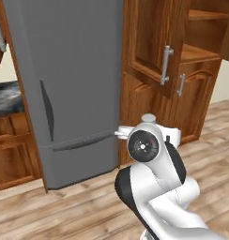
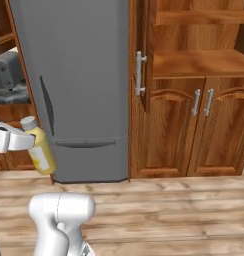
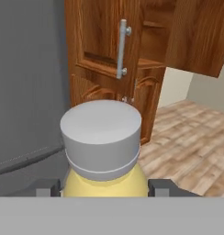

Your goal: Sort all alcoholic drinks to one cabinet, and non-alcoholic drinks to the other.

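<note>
Your tool point(image 2: 38, 142) is clamped on the yellow juice bottle point(image 2: 41, 150), one finger either side of its body just under the pale grey cap point(image 3: 101, 133), so the bottle hangs off the floor. Ahead of the tool stands the grey fridge point(image 2: 74, 75); to the tool's right, the brown wooden cabinet point(image 2: 194, 90) has a door swung open, its shelf boards bare.

A plump yellow juice bottle point(image 2: 41, 150) with a pale grey cap point(image 3: 101, 133) stands out against the flat slate-grey fridge point(image 2: 74, 85), the warm reddish-brown wooden cabinet point(image 2: 194, 120) with silvery handles point(image 2: 139, 73), and the pale streaky plank floor point(image 2: 169, 210).
</note>
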{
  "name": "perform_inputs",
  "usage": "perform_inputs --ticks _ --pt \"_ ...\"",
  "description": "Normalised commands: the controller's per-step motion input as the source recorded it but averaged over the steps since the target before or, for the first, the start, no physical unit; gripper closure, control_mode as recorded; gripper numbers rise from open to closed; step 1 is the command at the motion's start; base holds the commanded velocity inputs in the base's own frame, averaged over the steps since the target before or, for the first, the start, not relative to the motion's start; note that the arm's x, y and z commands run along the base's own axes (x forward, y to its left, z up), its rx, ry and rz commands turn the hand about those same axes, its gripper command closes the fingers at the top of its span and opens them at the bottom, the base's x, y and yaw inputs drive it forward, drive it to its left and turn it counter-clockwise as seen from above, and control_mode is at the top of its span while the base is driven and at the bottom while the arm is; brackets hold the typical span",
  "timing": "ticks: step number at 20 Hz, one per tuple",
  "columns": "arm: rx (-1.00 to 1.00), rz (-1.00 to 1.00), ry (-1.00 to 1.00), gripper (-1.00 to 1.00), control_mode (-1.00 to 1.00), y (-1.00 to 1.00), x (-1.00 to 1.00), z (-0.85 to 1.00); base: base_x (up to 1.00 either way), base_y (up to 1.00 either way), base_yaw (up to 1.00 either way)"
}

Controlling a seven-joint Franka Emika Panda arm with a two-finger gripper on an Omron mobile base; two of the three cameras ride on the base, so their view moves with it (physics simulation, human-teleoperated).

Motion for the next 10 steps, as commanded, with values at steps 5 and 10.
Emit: perform_inputs --ticks 5,10 --pt "0.0 0.0 0.0 1.0 1.0 0.0 0.0 0.0 -0.32 -0.81 -0.13" --pt "0.0 0.0 0.0 1.0 1.0 0.0 0.0 0.0 -0.29 -0.81 -0.13"
